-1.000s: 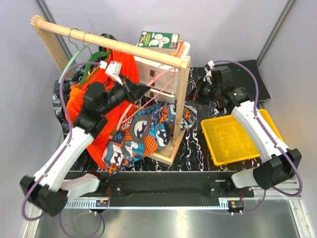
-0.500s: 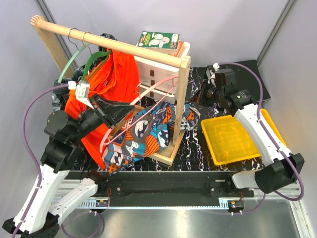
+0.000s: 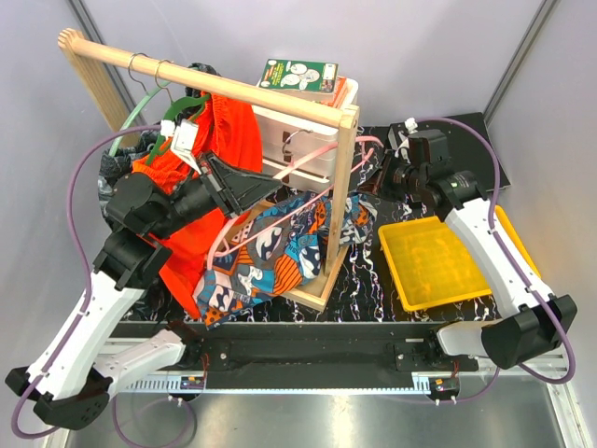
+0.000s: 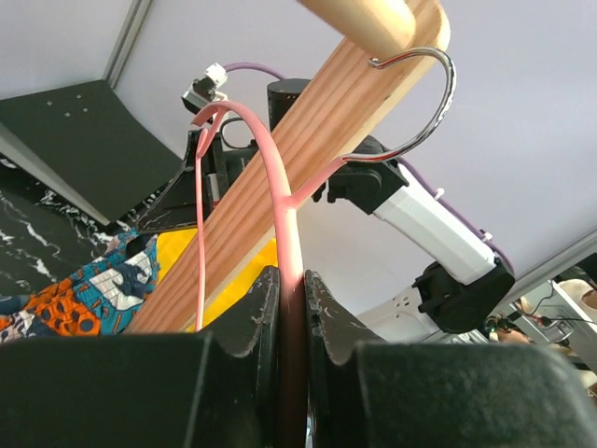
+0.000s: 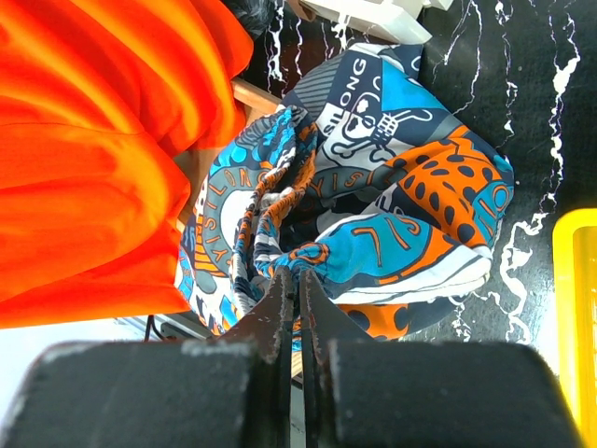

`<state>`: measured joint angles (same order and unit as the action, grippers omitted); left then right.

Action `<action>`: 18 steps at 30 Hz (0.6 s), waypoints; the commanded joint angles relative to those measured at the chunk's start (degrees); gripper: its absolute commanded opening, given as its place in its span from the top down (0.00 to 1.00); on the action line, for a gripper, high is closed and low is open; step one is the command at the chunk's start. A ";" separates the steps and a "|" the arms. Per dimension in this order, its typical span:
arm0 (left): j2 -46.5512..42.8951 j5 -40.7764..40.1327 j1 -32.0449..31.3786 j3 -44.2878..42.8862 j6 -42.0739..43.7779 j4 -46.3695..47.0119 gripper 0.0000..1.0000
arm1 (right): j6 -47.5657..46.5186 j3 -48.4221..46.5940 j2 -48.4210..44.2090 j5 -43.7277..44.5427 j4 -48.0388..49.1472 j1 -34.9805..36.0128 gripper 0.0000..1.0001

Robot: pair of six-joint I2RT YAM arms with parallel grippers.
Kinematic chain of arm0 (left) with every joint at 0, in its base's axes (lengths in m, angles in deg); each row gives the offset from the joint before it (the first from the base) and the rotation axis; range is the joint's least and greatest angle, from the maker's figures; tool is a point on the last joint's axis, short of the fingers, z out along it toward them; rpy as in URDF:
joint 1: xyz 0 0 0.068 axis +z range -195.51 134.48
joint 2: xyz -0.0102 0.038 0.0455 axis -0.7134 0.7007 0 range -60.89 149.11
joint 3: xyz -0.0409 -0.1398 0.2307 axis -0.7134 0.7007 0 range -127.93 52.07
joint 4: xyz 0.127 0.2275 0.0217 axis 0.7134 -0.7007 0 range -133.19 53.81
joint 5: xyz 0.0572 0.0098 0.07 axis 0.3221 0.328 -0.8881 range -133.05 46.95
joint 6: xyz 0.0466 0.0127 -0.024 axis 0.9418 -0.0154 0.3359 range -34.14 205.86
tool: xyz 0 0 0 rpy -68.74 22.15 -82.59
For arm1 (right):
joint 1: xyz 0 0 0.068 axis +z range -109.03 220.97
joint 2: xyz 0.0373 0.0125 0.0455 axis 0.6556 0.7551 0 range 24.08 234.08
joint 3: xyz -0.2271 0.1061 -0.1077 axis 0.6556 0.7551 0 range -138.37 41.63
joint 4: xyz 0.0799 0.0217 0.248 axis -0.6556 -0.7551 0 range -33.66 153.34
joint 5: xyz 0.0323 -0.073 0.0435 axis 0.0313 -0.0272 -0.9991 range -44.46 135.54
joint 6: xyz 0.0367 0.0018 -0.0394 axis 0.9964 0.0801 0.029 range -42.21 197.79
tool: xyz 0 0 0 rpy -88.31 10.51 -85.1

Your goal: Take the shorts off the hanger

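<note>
The blue, orange and white patterned shorts of soft cloth (image 3: 280, 257) look all but free. They lie crumpled on the black marbled table (image 3: 373, 275) and across the base of the rack, under the round wooden rail (image 3: 242, 89), and no clip can be seen on them.

The left end effector (image 4: 287, 280) is clamped narrow on the thin pink plastic hanger (image 4: 280, 196). The hanger slants across the rack's near-right post, and its metal hook (image 4: 424, 93) curls just beside the rail's end; whether it bears on the rail cannot be told.

The right end effector (image 5: 298, 280) is closed to a slit, its tips buried in a gathered fold of the patterned shorts, apparently pinching it.

Much is left. The plain bright orange shorts (image 3: 224, 131) hang at the far left from a green hanger (image 3: 177, 112) on the rail. The dark navy-grey patterned shorts (image 3: 105, 182) show only as a dark edge further left, with their hanger hard to make out. By this reckoning, one of three garments is about done.
</note>
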<state>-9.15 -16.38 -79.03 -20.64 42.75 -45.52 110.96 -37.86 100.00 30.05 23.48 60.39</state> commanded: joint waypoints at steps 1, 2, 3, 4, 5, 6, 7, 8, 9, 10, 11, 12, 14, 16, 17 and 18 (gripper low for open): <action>0.45 -0.40 -0.58 -4.28 -1.80 8.70 1.00 | -0.74 -1.29 -2.44 0.90 0.74 -0.44 1.00; 0.98 0.04 -0.76 -4.72 -2.06 9.05 1.00 | -0.74 -1.38 -2.27 0.72 0.83 -0.44 1.00; 1.42 0.30 -0.93 -4.99 -2.59 9.06 1.00 | -0.48 -1.46 -2.35 0.55 0.75 -0.44 1.00; 2.12 0.57 -1.20 -5.16 -2.85 10.71 1.00 | -0.39 -1.55 -2.27 0.20 0.83 -0.44 1.00; 2.30 0.57 -1.63 -5.25 -3.11 11.25 1.00 | -0.30 -1.64 -2.27 0.19 0.75 -0.35 1.00; 2.65 0.31 -1.81 -5.34 -3.29 11.60 1.00 | -0.21 -1.64 -2.44 0.11 0.74 -0.43 1.00; 3.18 -0.04 -2.08 -5.43 -3.21 11.78 1.00 | -0.12 -1.64 -2.62 0.10 0.74 -0.44 1.00; 3.45 -0.83 -2.34 -5.78 -3.29 11.78 1.00 | -0.12 -1.73 -2.62 0.10 0.74 -0.44 1.00; 3.80 -1.36 -2.34 -5.78 -3.64 11.70 1.00 | 0.14 -1.73 -2.88 0.10 0.57 -0.44 1.00; 4.24 -1.80 -2.43 -5.87 -3.82 11.70 1.00 | 0.14 -1.73 -2.97 0.02 0.66 -0.52 1.00; 4.50 -2.59 -2.43 -5.95 -3.91 11.61 1.00 | 0.14 -1.82 -3.06 0.02 0.66 -0.44 1.00; 4.85 -2.77 -2.34 -6.13 -4.26 11.61 1.00 | 0.23 -1.82 -3.41 0.02 0.57 -0.44 1.00; 5.82 -3.29 -2.69 -6.39 -4.61 11.61 1.00 | 0.32 -1.82 -3.67 0.19 0.48 -0.44 1.00; 6.96 -3.38 -3.04 -7.01 -4.79 11.61 1.00 | 0.23 -1.82 -3.85 0.37 0.22 -0.44 1.00; 7.23 -3.73 -3.39 -7.10 -4.87 11.61 1.00 | 0.23 -1.90 -3.85 0.46 0.04 -0.44 1.00; 7.49 -3.82 -3.66 -7.53 -4.79 11.61 1.00 | 0.23 -2.08 -3.85 0.54 -0.22 -0.44 1.00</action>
<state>-2.50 -18.28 -81.66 -24.34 39.01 -38.61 111.07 -37.86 98.56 29.99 23.00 60.39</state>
